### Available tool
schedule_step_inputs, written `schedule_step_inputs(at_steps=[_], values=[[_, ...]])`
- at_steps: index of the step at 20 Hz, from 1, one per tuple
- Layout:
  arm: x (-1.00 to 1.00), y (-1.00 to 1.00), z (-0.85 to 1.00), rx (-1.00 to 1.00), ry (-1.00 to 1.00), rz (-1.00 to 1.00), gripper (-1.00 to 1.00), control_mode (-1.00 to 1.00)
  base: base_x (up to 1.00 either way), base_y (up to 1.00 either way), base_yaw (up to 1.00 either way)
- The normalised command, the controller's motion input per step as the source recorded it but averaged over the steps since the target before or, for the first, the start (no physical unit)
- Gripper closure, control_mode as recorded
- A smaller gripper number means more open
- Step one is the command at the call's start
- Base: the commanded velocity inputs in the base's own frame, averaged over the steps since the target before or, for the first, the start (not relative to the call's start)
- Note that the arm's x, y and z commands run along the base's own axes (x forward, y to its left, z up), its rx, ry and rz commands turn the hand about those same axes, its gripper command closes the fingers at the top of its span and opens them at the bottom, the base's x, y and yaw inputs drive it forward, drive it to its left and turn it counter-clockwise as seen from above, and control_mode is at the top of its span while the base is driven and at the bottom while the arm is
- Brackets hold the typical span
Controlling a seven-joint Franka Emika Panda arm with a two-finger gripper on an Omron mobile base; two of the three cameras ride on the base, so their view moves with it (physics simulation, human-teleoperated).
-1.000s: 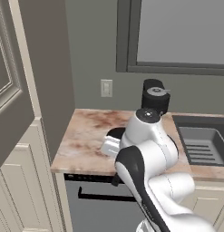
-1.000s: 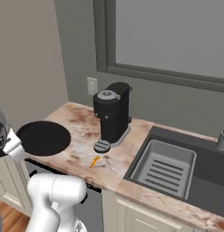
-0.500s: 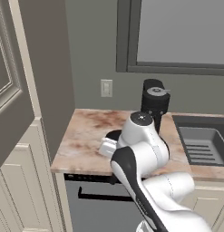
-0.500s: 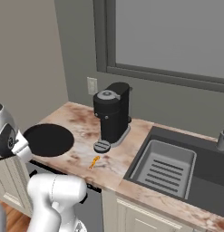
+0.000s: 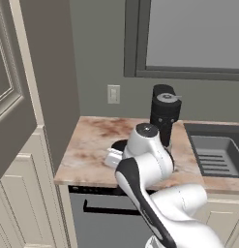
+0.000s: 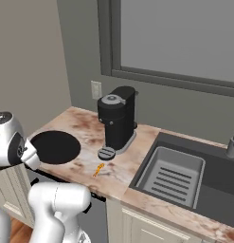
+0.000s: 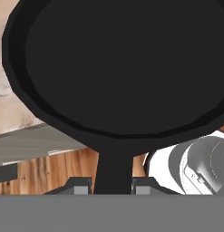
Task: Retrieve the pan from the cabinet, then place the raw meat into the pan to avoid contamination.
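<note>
Gripper (image 7: 112, 188) was clamped on the pan (image 6: 55, 146) handle, fingers snug either side; pan sat over the counter's (image 6: 137, 178) left end, looked about set down; meat (image 6: 98, 169) lay just right of it, beside the coffee maker (image 6: 117, 118); I'd lower it flat, let go gently, back off along the handle; cabinet (image 5: 14, 121) door hung open at left.

We find no readable text, label, brand, number or sign anywhere. The coffee machine (image 6: 117, 117), the wall plate (image 5: 113, 94), the pan (image 7: 122, 63) and the cabinet (image 5: 17, 121) all carry plain, unmarked surfaces.
</note>
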Motion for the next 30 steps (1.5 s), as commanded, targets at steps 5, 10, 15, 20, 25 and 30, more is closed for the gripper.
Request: schedule_step_inputs(at_steps=[5,10,15,20,25,30], values=[[0.31,0.04,-0.17,0.00,0.00,0.00,1.00,-1.00,0.00,0.00,0.00],[0.30,0.06,-0.19,0.00,0.00,0.00,1.00,-1.00,0.00,0.00,0.00],[0.31,0.05,-0.19,0.00,0.00,0.00,1.00,-1.00,0.00,0.00,0.00],[0.31,0.03,-0.19,0.00,0.00,0.00,1.00,-1.00,0.00,0.00,0.00],[0.29,0.03,-0.21,0.00,0.00,0.00,1.00,-1.00,0.00,0.00,0.00],[0.29,0.04,-0.22,0.00,0.00,0.00,1.00,-1.00,0.00,0.00,0.00]])
